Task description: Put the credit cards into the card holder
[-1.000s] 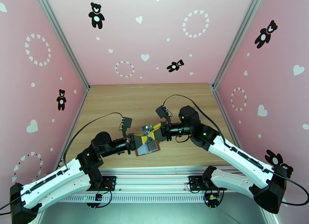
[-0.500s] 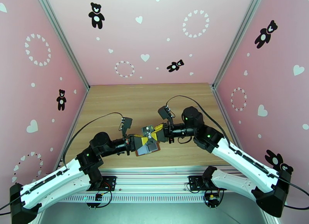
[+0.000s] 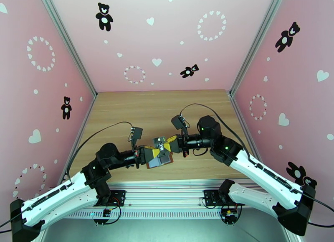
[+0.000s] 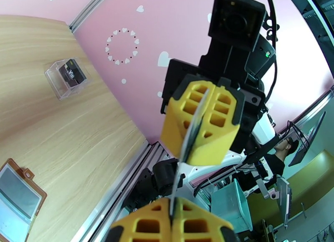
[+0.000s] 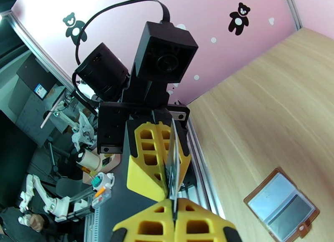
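While the card (image 4: 178, 178) hangs edge-on between both hands above the desk (image 5: 267, 105), this reads as a mid-air handover. The right hand (image 4: 188, 153) has its pads pressed flat on the card's far end, a firm pinch. The left hand (image 5: 170, 184) has its pads right at the near end. I can't tell if they pinch the card or stand a sliver off it.

The holder (image 5: 279, 205) lies open on the desk, grey pockets up and snap tab out. In the top view it sits just under the hands. A second card (image 4: 72, 72) sits in a clear box (image 4: 56, 82), well apart from the holder.

Likely step: settle the card in one hand, then insert.
- Only one hand should let go, and only once the other has a sure pinch.
- Hold it by one short end so the free end leads.
- Square the card's edge to the pocket mouth, come in shallow, and slide rather than stab.
- The holder looks light and loose, so it probably skids. The free hand should pin its rim.

Risk: the card is thin and slick and may pivot in the pads or drop.
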You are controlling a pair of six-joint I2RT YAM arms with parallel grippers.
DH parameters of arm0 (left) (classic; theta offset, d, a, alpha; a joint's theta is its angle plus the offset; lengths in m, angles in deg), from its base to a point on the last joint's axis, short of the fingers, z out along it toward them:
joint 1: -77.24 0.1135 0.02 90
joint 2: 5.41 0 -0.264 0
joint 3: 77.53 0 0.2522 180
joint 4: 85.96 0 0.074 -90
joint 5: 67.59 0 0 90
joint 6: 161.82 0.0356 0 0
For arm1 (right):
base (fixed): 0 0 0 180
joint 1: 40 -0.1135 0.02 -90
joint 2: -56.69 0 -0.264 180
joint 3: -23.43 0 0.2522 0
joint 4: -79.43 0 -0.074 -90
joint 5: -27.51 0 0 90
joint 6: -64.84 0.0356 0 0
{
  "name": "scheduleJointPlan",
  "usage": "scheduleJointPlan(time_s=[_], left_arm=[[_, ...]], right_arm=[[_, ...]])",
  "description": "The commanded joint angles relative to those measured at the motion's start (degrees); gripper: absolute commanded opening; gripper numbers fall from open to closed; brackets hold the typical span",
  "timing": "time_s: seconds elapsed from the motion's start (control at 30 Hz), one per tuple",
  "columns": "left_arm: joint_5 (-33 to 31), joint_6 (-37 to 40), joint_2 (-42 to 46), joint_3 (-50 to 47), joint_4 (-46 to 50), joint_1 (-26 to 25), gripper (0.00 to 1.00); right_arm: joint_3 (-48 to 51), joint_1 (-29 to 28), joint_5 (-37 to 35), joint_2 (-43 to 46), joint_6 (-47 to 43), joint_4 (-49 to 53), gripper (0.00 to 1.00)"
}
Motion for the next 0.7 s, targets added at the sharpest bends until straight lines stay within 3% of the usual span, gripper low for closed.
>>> scheduleJointPlan(time_s=[0.0, 0.07, 0.13, 0.33, 0.53, 0.67], left_arm=[[-13.5, 0.1, 2.6, 2.6, 12.4, 0.0, 0.6], [-26.8, -1.4, 3.4, 5.6, 27.6, 0.3, 0.75], [-32.7, -3.6, 3.1, 6.1, 37.5, 1.8, 0.76], [-25.5, -6.9, -0.1, -2.3, 32.4, 2.9, 0.57], [-25.7, -7.8, -9.2, -6.1, 27.6, 2.8, 0.34], [-25.9, -7.2, -15.1, -6.4, 24.7, 3.1, 0.29]], right_arm=[[-0.2, -0.9, -1.1, 1.1, -1.5, 3.7, 0.0], [-0.3, -0.4, -4.4, 0.6, -1.5, 6.2, 0.0], [0.0, 0.4, -7.6, -0.5, -0.6, 8.4, 0.0], [3.8, 1.9, -13.6, -8.2, 6.5, 7.5, 0.0], [6.6, 1.9, -17.1, -18.7, 11.1, 3.2, 0.0], [7.6, 1.9, -16.6, -23.9, 12.7, -0.7, 0.0]])
